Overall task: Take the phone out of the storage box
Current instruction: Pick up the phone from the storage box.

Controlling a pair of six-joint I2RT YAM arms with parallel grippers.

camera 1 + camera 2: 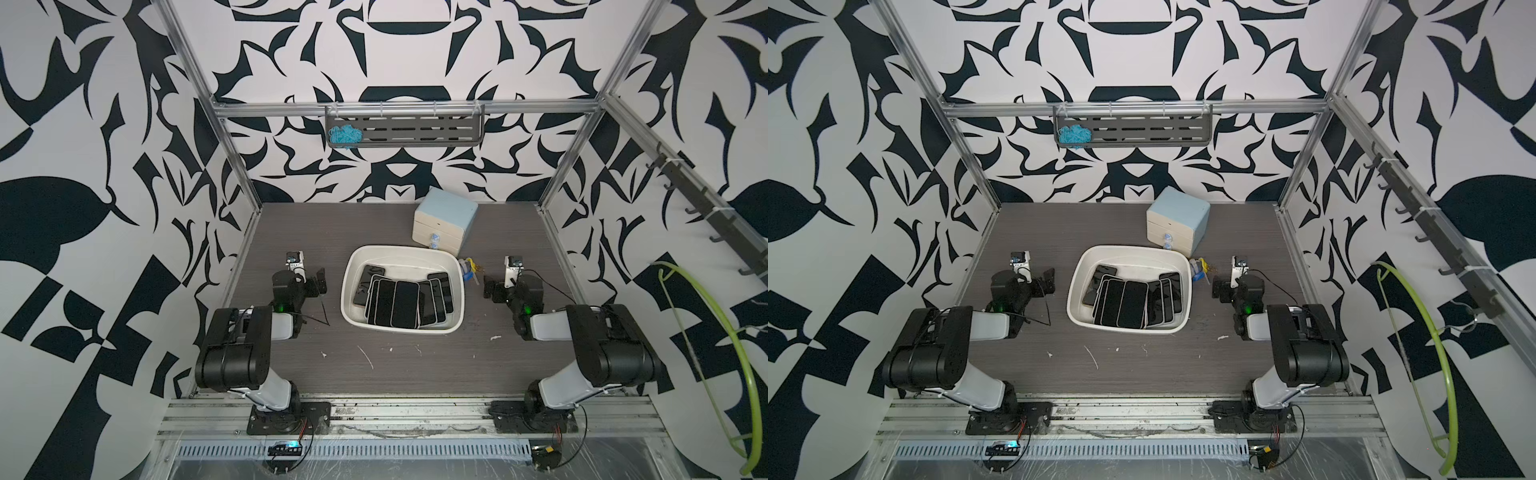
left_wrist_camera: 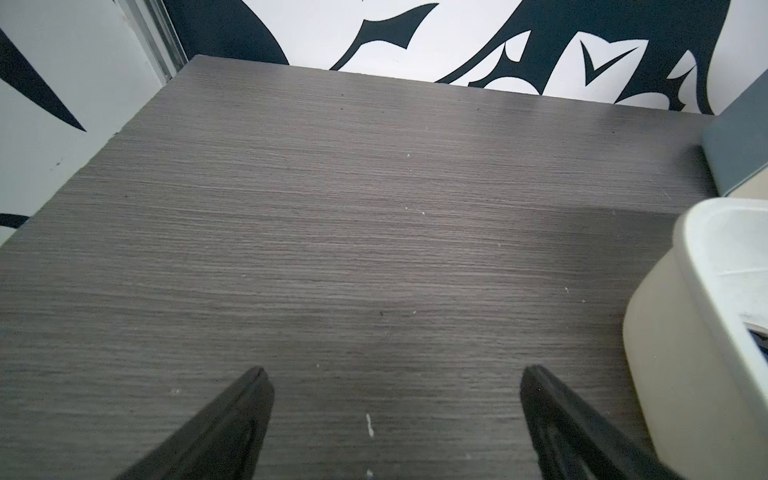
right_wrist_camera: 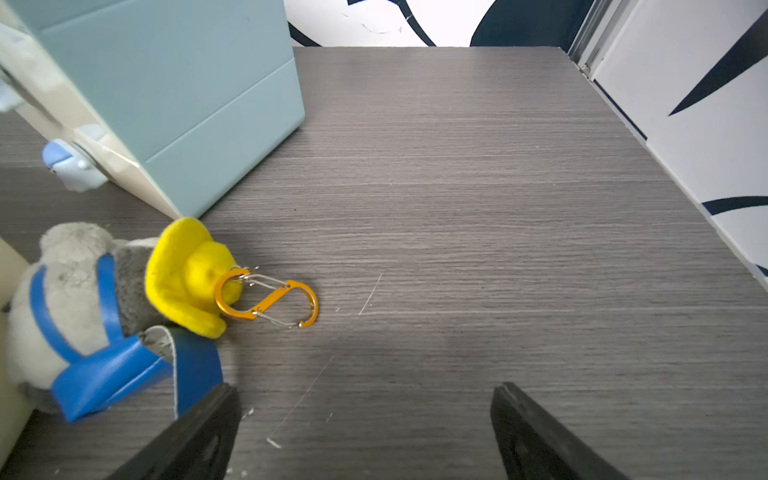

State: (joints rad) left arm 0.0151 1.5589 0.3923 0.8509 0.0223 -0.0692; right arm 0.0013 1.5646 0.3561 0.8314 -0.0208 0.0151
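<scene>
The storage box [image 1: 401,249] [image 1: 1129,248], an off-white tub, sits mid-table with several black phones fanned inside. The top phone [image 1: 404,303] [image 1: 1132,304] lies screen-up near the box's front wall. My left gripper [image 1: 311,282] [image 1: 1044,280] hovers left of the box, open and holding nothing. In the left wrist view its fingers [image 2: 395,372] frame bare table, and the box's corner [image 2: 681,316] shows at the side. Right of the box, my right gripper [image 1: 494,291] [image 1: 1221,289] is also open, with only table between its fingers [image 3: 365,388].
A small cream two-drawer cabinet with a pale blue top [image 1: 446,220] [image 3: 178,83] stands behind the box. A grey plush keychain with a yellow hat and an orange carabiner [image 3: 83,299] [image 1: 468,268] lies between the box and my right gripper. A wall shelf [image 1: 415,129] holds blue yarn.
</scene>
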